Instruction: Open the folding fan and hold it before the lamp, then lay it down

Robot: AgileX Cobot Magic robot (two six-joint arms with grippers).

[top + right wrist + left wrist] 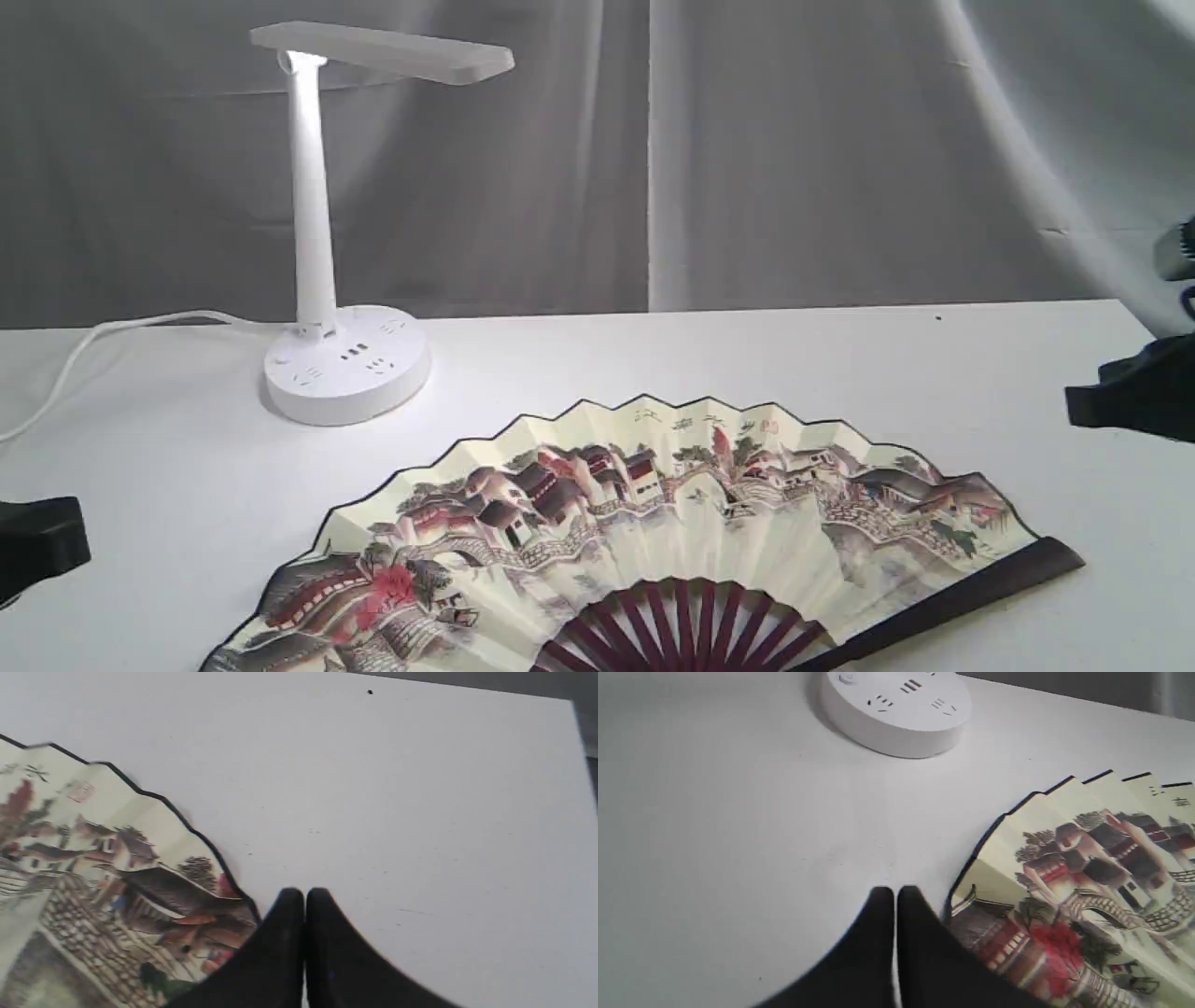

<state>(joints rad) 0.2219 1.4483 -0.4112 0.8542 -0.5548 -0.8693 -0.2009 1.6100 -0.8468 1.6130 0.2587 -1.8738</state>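
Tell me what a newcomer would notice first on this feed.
The painted fan lies spread open on the white table, filling the near middle. The white lamp stands behind it to the left. The left gripper and right gripper hang shut beside its two ends, holding nothing.

The large pleated paper folding fan [653,523] was cream, painted with a village landscape: grey-brown and maroon roofs, grey stone-patterned bridges, dark green trees and a splash of red blossom near one end. A thin black line edged its zigzag rim, and small black characters with a pale red seal sat near the top. Its wooden ribs [686,635] and guard [980,583] were dark maroon. The tall plastic desk lamp [313,233] was plain white, its round base marked with dark socket slots, its cord [177,315] white too. The flat counter [747,355] was white and the draped cloth backdrop [794,140] grey. The left end effector [895,892] and the right end effector [304,893] were matte black.
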